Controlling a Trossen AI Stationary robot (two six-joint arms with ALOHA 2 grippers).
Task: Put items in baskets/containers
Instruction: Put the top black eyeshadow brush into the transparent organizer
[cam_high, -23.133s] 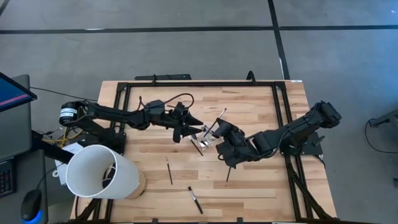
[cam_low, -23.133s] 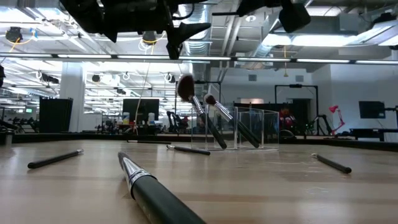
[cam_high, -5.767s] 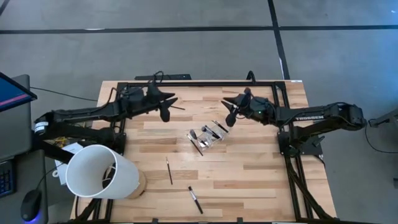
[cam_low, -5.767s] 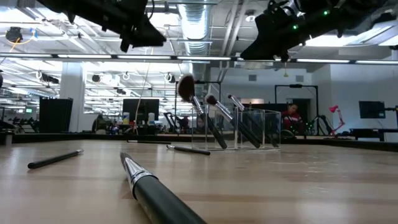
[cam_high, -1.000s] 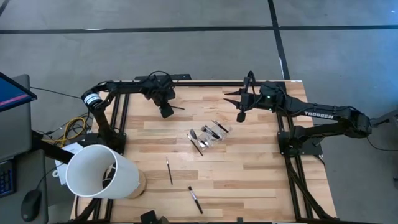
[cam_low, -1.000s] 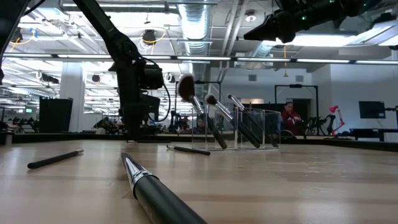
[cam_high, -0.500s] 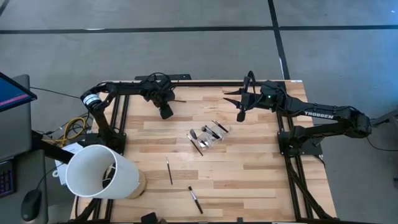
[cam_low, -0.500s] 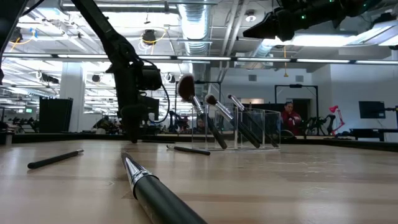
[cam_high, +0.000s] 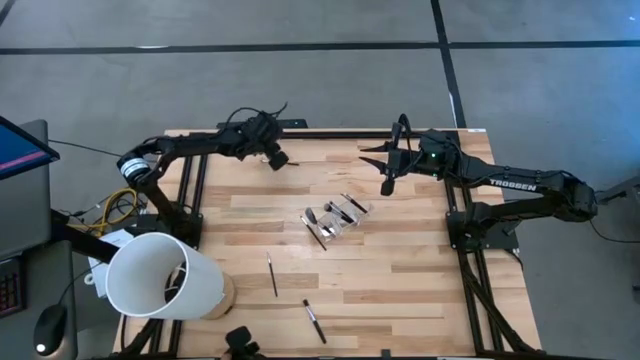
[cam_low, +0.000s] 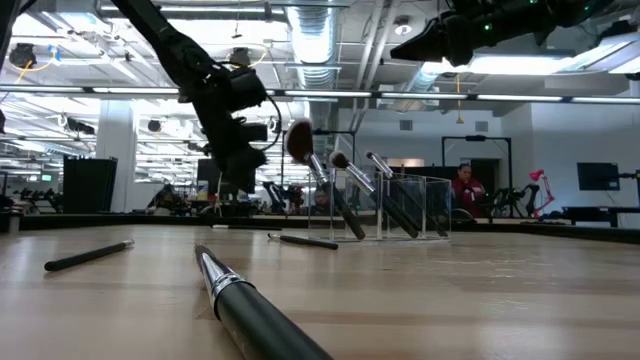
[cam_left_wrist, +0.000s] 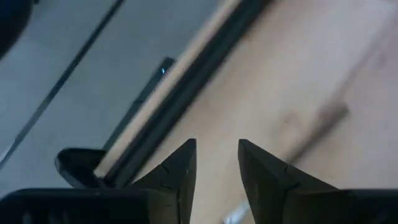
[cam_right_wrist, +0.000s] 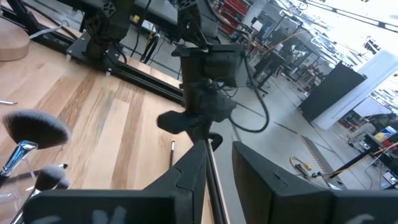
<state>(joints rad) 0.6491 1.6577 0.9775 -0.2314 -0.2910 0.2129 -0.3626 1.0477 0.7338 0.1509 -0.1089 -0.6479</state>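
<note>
The clear plastic box (cam_high: 336, 218) stands mid-table with several brushes (cam_low: 330, 190) leaning in it, fluffy tips up. Two loose sticks (cam_high: 271, 273) (cam_high: 315, 321) lie flat toward the near edge. Another thin stick (cam_right_wrist: 172, 152) lies near the far edge, beneath my left gripper. My left gripper (cam_high: 277, 158) hovers over the far-left part of the table, open and empty (cam_left_wrist: 217, 165). My right gripper (cam_high: 383, 170) hangs raised over the far-right part, fingers slightly apart (cam_right_wrist: 221, 168) and empty.
A large white cylinder (cam_high: 160, 275) stands at the near left corner. A black frame rail (cam_high: 320, 134) runs along the far edge and down both sides. Bare wood lies between the box and the near sticks. A person sits far off in the room (cam_low: 462, 190).
My left gripper has dropped closer to the table and swung toward the far edge, tipping as it went; its arm has folded back toward the left. One stick has gone from the table into the box; the other sticks and the box have stayed put; my right arm has moved toward the far right.
</note>
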